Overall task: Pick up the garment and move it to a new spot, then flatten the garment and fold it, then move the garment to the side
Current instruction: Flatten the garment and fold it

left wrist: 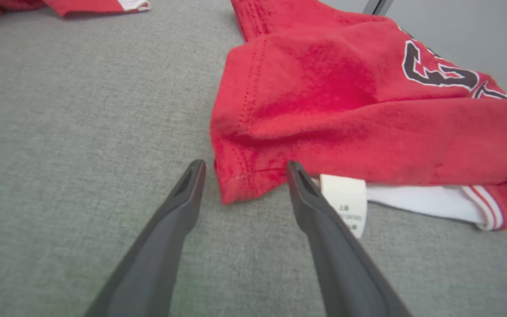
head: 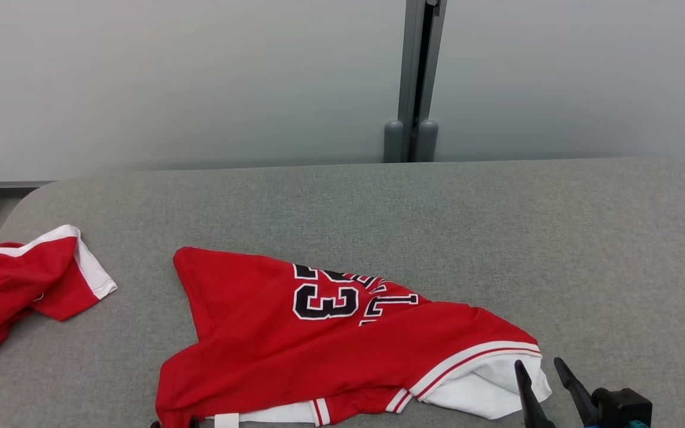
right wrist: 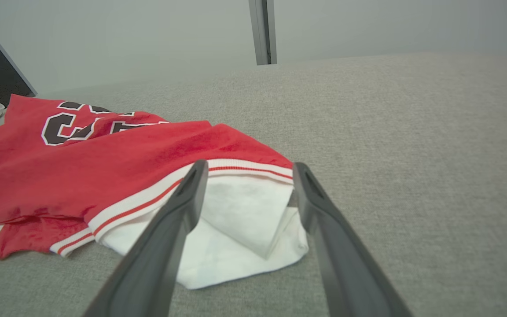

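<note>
Two red garments lie on one grey fabric-covered table [head: 437, 208]: one numbered jersey [head: 259, 333] by the near edge and one crumpled piece [head: 15, 285] at the left edge. One white care label [left wrist: 343, 198] pokes out of the jersey. Two end effectors, the left end effector [left wrist: 245, 165] and the right end effector [right wrist: 250, 165], carry two dark fingers each.

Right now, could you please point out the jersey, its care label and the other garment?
jersey [head: 247, 321], head view, red body.
care label [left wrist: 343, 198], left wrist view, white face.
other garment [head: 15, 279], head view, red middle.
</note>
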Controlling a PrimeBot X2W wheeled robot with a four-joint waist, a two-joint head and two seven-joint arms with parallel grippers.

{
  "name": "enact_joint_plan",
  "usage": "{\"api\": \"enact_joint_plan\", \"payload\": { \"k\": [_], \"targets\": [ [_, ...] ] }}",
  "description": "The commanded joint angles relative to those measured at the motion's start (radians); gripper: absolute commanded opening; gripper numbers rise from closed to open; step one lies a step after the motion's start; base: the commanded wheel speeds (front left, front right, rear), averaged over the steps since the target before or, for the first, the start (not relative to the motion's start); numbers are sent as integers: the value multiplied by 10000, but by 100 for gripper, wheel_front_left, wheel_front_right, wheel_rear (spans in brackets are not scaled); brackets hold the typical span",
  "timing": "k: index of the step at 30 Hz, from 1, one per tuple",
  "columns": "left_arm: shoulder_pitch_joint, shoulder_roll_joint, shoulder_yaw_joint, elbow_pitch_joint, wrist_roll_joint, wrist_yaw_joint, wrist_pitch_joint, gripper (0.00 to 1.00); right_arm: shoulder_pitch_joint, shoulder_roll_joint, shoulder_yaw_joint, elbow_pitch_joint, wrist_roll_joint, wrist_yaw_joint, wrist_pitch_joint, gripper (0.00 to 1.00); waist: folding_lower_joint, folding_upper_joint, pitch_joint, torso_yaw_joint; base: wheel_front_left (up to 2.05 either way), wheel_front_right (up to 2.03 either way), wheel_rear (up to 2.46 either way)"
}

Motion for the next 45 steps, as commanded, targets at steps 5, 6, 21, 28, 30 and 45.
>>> {"api": "enact_joint_plan", "payload": {
  "k": [5,6,21,28,30,45],
  "targets": [
    [-419,148,96,338,-311,-12,-25,100,-71,-20,-48,21,-157,0,-34,100,-1,0,115,-109,0,0,0],
    [-419,148,96,338,-311,-12,-25,100,-71,-20,-48,21,-157,0,-34,100,-1,0,115,-109,0,0,0],
    [-612,395,-625,206,-912,-13,-25,0,-453,-19,-933,1649,-673,0,-34,100,-1,0,468,-60,0,0,0],
    [-688,581,-820,107,-1076,-13,-25,0,-957,-20,-1112,2244,-1265,0,-34,100,-1,0,664,72,0,0,0],
    [-723,626,-871,79,-1106,-13,-25,0,-1093,-19,-1183,2510,-1540,-1,-30,100,-1,0,704,105,0,0,0],
    [-738,691,-1213,-3,-1262,-13,-25,0,-891,-24,-708,3208,-1394,-3,47,0,-1,0,684,109,0,0,0]
  ]
}}
